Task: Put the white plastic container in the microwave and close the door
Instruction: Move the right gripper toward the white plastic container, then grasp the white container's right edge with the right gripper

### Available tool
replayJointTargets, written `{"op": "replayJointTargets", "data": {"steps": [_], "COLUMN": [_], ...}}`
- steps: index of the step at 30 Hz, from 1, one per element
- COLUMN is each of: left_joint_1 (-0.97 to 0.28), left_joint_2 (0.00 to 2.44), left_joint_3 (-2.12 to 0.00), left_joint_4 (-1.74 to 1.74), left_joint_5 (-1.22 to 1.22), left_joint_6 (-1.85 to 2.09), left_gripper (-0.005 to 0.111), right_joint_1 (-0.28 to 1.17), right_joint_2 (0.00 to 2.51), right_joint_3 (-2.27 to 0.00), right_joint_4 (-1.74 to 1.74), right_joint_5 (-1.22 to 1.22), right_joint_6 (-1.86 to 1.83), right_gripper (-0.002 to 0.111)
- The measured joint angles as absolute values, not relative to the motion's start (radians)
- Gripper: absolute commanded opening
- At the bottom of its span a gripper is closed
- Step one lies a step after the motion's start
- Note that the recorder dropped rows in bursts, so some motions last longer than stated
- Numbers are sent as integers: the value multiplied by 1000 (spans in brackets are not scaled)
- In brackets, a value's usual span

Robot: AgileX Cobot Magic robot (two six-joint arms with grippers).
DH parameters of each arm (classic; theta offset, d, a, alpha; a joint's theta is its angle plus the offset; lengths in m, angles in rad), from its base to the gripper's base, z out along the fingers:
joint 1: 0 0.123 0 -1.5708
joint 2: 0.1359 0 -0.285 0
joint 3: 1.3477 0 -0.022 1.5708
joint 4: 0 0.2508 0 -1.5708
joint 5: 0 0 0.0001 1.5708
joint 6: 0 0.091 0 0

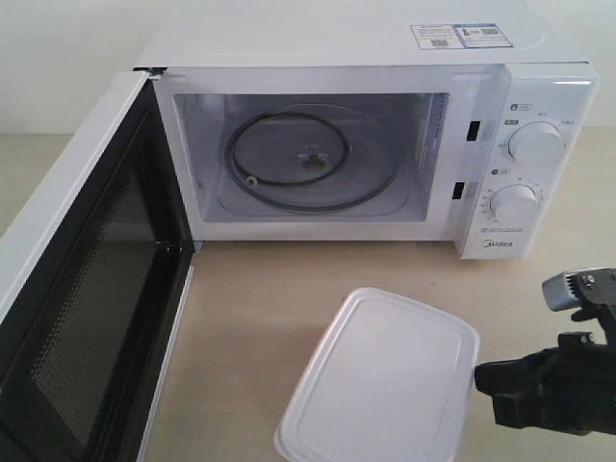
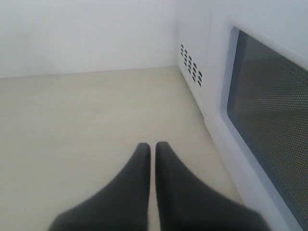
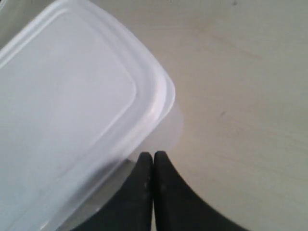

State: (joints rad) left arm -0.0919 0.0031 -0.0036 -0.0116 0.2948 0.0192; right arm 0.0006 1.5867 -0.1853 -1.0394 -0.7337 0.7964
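Observation:
The white plastic container [image 1: 380, 380] lies lid-up on the table in front of the microwave [image 1: 366, 144], whose cavity shows the glass turntable [image 1: 310, 159]. The door [image 1: 87, 279] stands swung wide open to the left, black mesh inner face showing. My right gripper [image 1: 481, 375] is shut with nothing in it, its tips just beside the container's right edge; the right wrist view shows the container [image 3: 67, 110] next to the gripper [image 3: 153, 156]. My left gripper [image 2: 152, 147] is shut and empty, hovering over bare table beside the door's outer window [image 2: 269, 110]; it is out of the exterior view.
Two round dials [image 1: 534, 144] sit on the microwave's right panel. The open door takes up the table's left side. Light wooden tabletop [image 1: 260, 289] lies between the microwave and the container. A white wall [image 2: 86, 33] stands behind the table.

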Motion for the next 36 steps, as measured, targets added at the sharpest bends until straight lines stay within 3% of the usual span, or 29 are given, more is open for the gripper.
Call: {"op": "replayJointTargets", "data": {"steps": [17,27,36], "left_joint_1": [-92,-92,-92], "left_joint_2": [3,3,3], "left_joint_3": [-4,-4,-4], "left_joint_4": [-12,-12,-12], "left_joint_5": [295,295,295], "left_joint_6": [19,19,19], "left_gripper": [4,4,4], "right_joint_1": [1,127,61], "right_joint_2": [1831,1837,1685], "right_joint_3": [-503,-510,-510], "right_joint_4": [-1269,-1267,-1338], "right_joint_5": [-881,-836,-774], "right_joint_6": [1093,1099,1197], "right_gripper": [0,0,0]}}
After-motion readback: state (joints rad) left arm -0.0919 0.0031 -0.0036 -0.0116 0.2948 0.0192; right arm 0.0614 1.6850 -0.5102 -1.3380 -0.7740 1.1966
